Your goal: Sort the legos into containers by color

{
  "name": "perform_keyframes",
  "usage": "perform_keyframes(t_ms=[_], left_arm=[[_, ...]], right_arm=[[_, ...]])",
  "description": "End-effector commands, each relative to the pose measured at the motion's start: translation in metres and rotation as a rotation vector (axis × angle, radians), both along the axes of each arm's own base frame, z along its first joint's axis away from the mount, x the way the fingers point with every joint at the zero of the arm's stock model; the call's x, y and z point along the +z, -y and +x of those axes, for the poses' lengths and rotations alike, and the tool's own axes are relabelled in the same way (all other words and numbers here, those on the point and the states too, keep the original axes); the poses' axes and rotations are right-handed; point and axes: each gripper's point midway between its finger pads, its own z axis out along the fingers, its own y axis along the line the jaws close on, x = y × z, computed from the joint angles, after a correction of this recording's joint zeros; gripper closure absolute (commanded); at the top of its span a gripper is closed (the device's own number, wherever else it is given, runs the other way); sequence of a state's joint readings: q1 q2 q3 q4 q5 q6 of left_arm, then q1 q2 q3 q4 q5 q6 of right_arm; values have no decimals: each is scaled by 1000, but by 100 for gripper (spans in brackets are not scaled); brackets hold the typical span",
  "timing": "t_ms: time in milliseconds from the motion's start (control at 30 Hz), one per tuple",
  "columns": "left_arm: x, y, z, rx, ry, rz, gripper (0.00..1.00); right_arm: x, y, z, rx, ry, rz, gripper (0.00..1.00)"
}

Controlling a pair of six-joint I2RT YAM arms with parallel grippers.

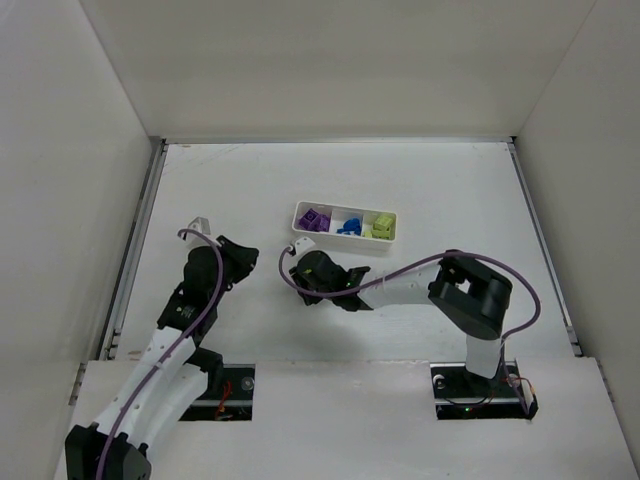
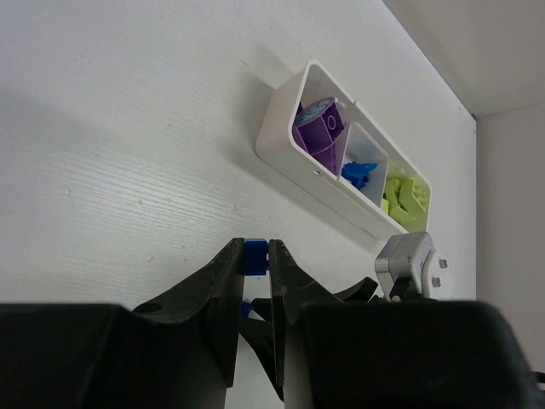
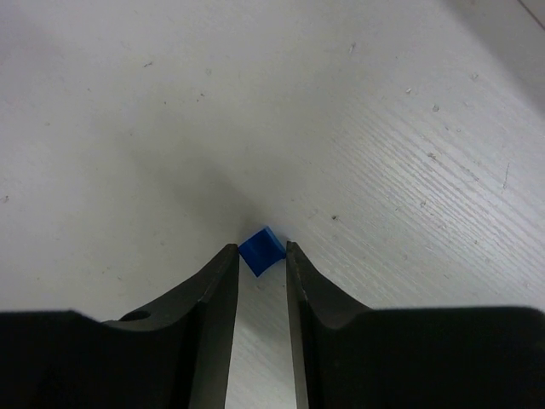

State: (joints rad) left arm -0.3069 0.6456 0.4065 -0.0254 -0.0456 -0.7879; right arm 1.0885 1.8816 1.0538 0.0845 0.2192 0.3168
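Closest to the left wrist camera, the left gripper (image 2: 255,245) has its two dark fingers drawn almost together on a tiny blue brick (image 2: 256,256), pinched right at the tips and held clear of the white table (image 2: 128,170); in the right wrist view the right gripper (image 3: 261,251) stands low over the table with its jaws only narrowly apart, and a second blue brick (image 3: 261,250) sits turned cornerwise between the tips, resting on the surface; whether the fingers actually press on it cannot be told. Beyond the left fingers lies the long white tray (image 2: 285,149), its three compartments side by side: purple bricks (image 2: 319,132) in the nearest one, blue bricks (image 2: 358,173) in the middle, yellow-green bricks (image 2: 407,198) in the far one. From above, the tray (image 1: 340,249) lies towards the middle of the table, purple (image 1: 316,219) on the left, blue (image 1: 349,226) in the centre, yellow-green (image 1: 382,224) on the right; the right arm (image 1: 410,285) reaches leftwards across the table to a spot just near of the tray's purple end, and the left arm (image 1: 190,290) stands well to the left of it.
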Motion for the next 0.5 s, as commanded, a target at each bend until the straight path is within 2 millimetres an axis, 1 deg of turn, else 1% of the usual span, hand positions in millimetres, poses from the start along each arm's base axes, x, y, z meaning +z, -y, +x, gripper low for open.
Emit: perform_keyframes(t_ms=[0,67,100,167,267,367,467], left_arm=[[32,2,10,-5,86,-30,86],[31,1,10,-1,83,-28,86],[29,0,11,1,80,-27,86],[29,1,11,2,75,-30,86],[36,7,13,-17,90,-32,86],[47,16,16,-39,109,-36,86],[59,35,24,-86,126,-41,86]], right_arm=[[2,-9,1,-2,16,-9,69],[0,-8,3,-9,23,-21,75],[3,-8,3,-15,30,-18,78],[11,-7,2,-20,34,12,80],[22,-5,0,-32,44,68,83],[36,6,-4,-58,47,118,83],[57,22,-1,-93,71,167,84]])
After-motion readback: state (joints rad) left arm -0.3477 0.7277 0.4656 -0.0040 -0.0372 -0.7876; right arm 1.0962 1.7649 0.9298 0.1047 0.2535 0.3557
